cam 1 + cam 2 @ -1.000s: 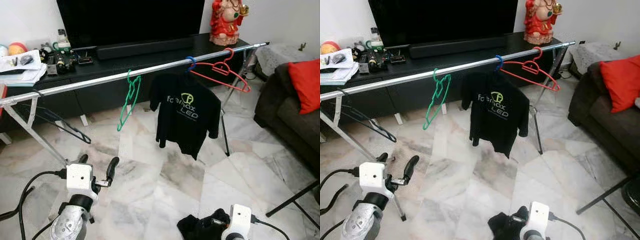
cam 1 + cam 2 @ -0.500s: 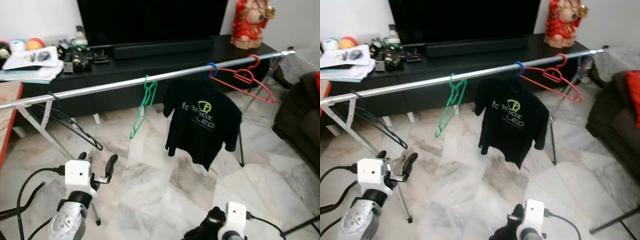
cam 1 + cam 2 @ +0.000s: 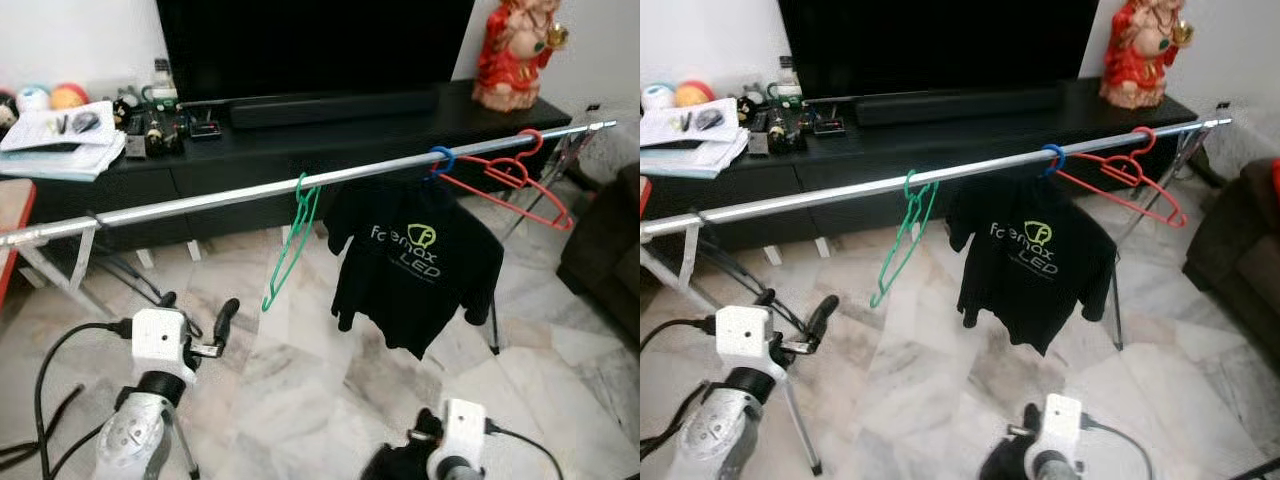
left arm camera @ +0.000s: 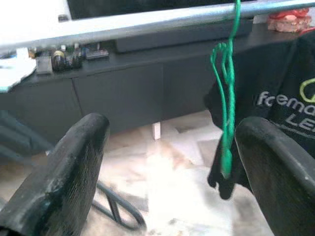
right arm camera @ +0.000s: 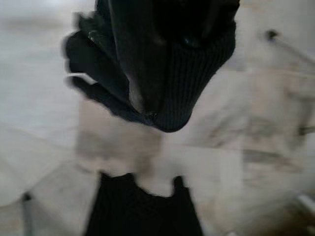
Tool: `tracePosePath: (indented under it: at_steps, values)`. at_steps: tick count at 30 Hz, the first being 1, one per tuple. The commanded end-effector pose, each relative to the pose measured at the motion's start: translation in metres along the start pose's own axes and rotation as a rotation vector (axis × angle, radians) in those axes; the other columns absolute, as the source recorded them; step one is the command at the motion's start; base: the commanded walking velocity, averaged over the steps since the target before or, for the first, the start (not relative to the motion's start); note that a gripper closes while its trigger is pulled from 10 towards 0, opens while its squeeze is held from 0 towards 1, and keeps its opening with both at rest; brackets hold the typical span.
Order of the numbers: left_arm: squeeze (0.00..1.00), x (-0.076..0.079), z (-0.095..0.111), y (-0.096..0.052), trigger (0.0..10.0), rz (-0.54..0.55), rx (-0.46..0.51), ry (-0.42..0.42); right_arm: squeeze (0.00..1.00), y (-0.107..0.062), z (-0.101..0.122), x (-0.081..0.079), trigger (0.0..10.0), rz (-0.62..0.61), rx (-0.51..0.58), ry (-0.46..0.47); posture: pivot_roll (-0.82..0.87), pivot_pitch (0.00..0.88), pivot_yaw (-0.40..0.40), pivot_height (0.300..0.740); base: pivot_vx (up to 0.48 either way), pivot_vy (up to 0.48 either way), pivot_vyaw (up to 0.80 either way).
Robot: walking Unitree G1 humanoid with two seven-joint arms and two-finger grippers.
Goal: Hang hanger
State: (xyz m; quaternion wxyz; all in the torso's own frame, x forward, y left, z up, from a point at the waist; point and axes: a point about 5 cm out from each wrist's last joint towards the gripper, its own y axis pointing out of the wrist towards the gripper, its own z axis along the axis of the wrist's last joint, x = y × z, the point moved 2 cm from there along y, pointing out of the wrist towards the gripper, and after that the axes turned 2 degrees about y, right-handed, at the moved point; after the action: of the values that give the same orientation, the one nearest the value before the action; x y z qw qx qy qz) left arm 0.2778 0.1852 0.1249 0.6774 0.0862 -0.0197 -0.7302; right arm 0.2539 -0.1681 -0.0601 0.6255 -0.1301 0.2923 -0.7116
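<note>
Left gripper (image 4: 167, 162) gapes before thin green hanger (image 3: 288, 245); right gripper (image 5: 162, 59) clenches black ribbed cloth (image 5: 197, 69) (blurred).

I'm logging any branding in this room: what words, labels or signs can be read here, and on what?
"foemax LED", roughly; the first word's letters are uncertain: on the black T-shirt hanging from the silver metal rail.
Papers and small items on the black TV console: print too small to read.
</note>
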Motion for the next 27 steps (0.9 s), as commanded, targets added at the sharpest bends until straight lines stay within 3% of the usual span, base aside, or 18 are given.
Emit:
tracePosePath:
  at_steps: [1, 6, 21, 27]
  values:
    - [0.00, 0.0087, 0.0013, 0.0006, 10.0, -0.036, 0.000, -0.004, 0.00, -0.0009, 0.0012, 0.0127, 10.0, -0.032, 0.000, 0.016, 0.06, 0.115, 0.002, 0.740, 0.319, 0.000, -0.79]
    - [0.00, 0.0097, 0.0031, 0.0009, 10.0, -0.032, 0.000, -0.008, 0.00, -0.0008, 0.0030, 0.0126, 10.0, -0.031, 0.012, 0.015, 0.06, 0.117, 0.002, 0.740, 0.321, 0.000, -0.72]
    - [0.00, 0.0138, 0.0031, 0.0027, 10.0, -0.062, -0.026, -0.017, 0.00, 0.0001, 0.0049, 0.0102, 10.0, -0.023, 0.016, 0.005, 0.06, 0.121, 0.000, 0.740, 0.313, 0.000, 0.00]
    - [0.00, 0.0147, -0.0007, 0.0012, 10.0, -0.073, -0.052, -0.013, 0.00, 0.0004, 0.0052, 0.0090, 10.0, -0.022, 0.017, 0.004, 0.07, 0.123, 0.001, 0.740, 0.000, 0.000, 0.00]
